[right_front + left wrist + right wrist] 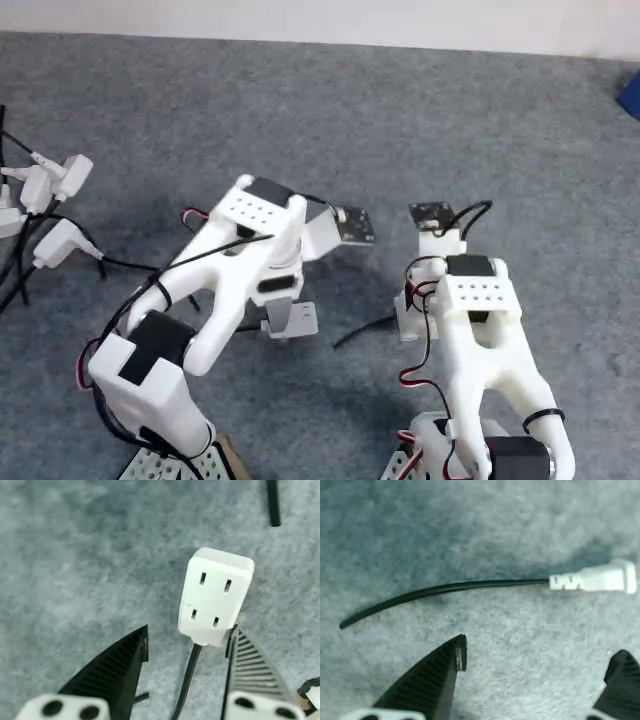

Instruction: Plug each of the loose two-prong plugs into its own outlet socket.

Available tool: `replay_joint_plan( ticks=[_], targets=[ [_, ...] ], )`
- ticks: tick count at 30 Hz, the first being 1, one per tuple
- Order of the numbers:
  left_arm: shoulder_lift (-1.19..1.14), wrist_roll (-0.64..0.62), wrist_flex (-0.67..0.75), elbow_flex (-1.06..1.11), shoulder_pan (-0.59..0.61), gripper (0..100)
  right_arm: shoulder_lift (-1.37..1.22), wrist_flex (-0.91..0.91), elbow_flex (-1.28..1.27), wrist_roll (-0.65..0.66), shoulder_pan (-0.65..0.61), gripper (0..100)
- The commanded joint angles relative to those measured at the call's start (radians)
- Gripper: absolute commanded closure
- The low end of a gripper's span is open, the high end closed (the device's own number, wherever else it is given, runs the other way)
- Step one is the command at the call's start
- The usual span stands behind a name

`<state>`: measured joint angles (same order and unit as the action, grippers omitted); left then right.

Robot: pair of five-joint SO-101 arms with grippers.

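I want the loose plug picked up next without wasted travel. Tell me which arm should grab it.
Right. The plug lies on the carpet just ahead of its open jaws; the left arm's open jaws are at the outlet socket, better suited to steadying it.

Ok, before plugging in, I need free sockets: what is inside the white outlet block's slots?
No prongs: the white outlet block shows four dark, empty slots. Deeper inside each slot is too dark to see.
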<state>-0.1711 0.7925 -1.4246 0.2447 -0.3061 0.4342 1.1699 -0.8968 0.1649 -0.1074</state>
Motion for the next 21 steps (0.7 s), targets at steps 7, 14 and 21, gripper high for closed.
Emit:
replay_joint_plan(
  ticks=[7,14,21],
  targets=[
    [0.019,-0.012,-0.153,-0.082,0.005,74,0.033,0.120,0.150,-0.155,0.047,58.5],
    [0.050,-0.014,-0.164,-0.084,0.010,74,0.033,0.143,0.165,-0.594,0.004,58.5],
    [0.185,-0.075,-0.164,-0.076,0.033,74,0.033,0.058,0.154,-1.096,-0.099,59.7]
  ],
)
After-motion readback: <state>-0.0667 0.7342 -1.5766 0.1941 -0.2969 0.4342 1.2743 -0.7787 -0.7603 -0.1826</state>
